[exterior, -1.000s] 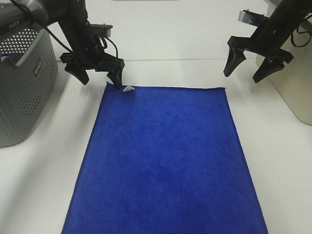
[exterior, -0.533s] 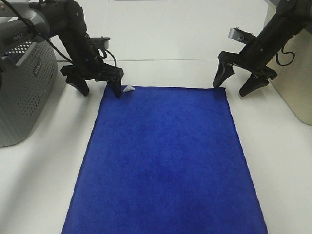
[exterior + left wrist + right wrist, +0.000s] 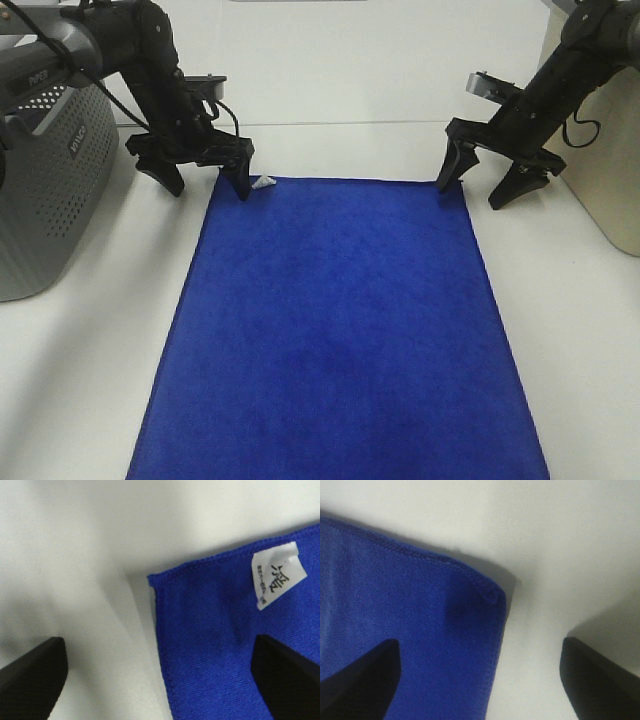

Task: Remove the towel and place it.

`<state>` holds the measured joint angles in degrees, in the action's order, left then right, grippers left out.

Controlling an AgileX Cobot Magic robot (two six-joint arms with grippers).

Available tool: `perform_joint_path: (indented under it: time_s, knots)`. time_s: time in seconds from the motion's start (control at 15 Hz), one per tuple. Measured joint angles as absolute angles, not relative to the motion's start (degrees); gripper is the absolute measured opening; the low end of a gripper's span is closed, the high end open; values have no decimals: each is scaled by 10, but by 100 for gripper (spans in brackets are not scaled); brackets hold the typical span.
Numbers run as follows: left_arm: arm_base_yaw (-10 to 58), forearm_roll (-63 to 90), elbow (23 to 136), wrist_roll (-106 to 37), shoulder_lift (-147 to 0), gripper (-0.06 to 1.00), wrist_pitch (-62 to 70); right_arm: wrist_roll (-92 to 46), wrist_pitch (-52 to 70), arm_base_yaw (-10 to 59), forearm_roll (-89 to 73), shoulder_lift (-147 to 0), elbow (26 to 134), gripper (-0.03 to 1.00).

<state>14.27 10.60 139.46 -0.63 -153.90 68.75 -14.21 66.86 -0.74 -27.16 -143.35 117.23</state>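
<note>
One royal-blue towel [image 3: 335, 330] lies flat and unfolded on the white desk [image 3: 90, 380]. Its long axis runs from the far short edge, where both arms are, toward the near side of the exterior view, where it passes out of frame. That far edge spans the gap between the two arms, so each arm has its own corner directly beneath it and neither is clearly nearer. The left jaws are spread wide and straddle the far-left corner: in the left wrist view one tip is over bare desk and the other over blue cloth, with the corner between them and the single white tag [image 3: 276, 575] just inside it. The right jaws are also spread wide and straddle the far-right corner in the same way, with the stitched corner between the two dark tips. Neither pair pinches anything; whether the tips touch the surface cannot be told. The coming move looks like a closing of each pair on its corner. Counted: one towel, one tag, two arms, one grey perforated basket [image 3: 50, 190] left of the towel, and one beige box [image 3: 610, 170] at the right.
</note>
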Motion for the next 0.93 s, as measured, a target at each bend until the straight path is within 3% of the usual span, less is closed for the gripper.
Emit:
perform_joint_path:
  time_s: [0.93]
  knots:
    - [160, 198, 1402, -56, -1550, 94, 670, -140, 655, 2, -277, -1440, 1174, 82]
